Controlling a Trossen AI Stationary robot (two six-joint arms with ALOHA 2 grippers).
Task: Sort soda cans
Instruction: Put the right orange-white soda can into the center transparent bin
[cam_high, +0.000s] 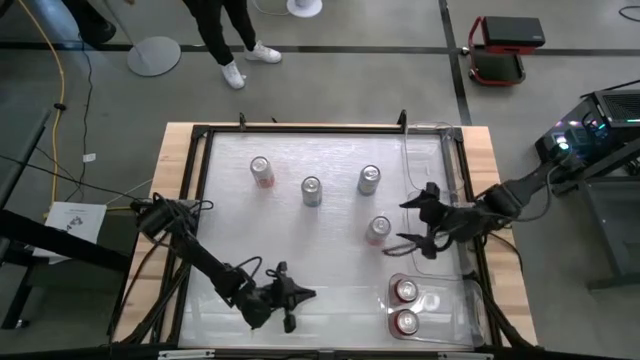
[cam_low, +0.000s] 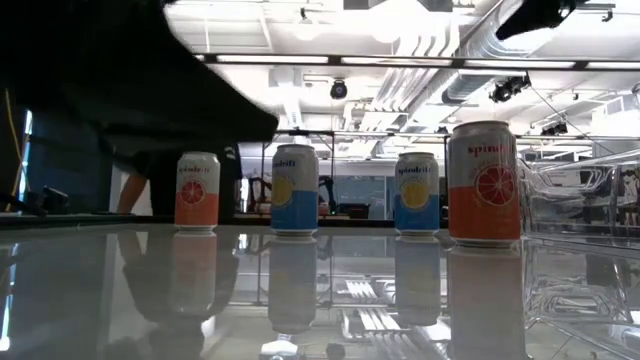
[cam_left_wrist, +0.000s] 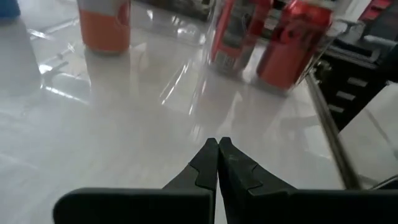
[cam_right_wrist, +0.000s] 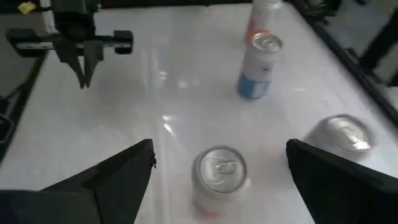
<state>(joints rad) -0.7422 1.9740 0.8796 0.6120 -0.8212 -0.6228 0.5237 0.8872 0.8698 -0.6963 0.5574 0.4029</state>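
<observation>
The white table (cam_high: 330, 250) with its dark frame stands on a grey floor, and a person's legs with white shoes show at the top edge of the high view. The right gripper (cam_high: 412, 222), at the right of centre in that view, has its fingers spread wide and holds nothing; it hangs just beside an orange can (cam_high: 378, 230), and in its own wrist view this can's silver top (cam_right_wrist: 221, 169) lies between the two dark fingers. Outward from there, three more cans stand in a loose row in the upper middle of the high view: one blue can (cam_high: 369, 180), a second blue can (cam_high: 311, 191), and a red-orange one (cam_high: 262, 172) at the left. In the low view all four carry the word "spindrift" at the top of the label, with a fruit slice drawn under it; the nearest is the large orange one (cam_low: 484, 185). Two red cans (cam_high: 406, 306) stand in a clear plastic bin (cam_high: 455, 320) at the lower right. The left gripper (cam_high: 300, 294) waits at the lower middle of the table, its fingers pressed together and empty.
</observation>
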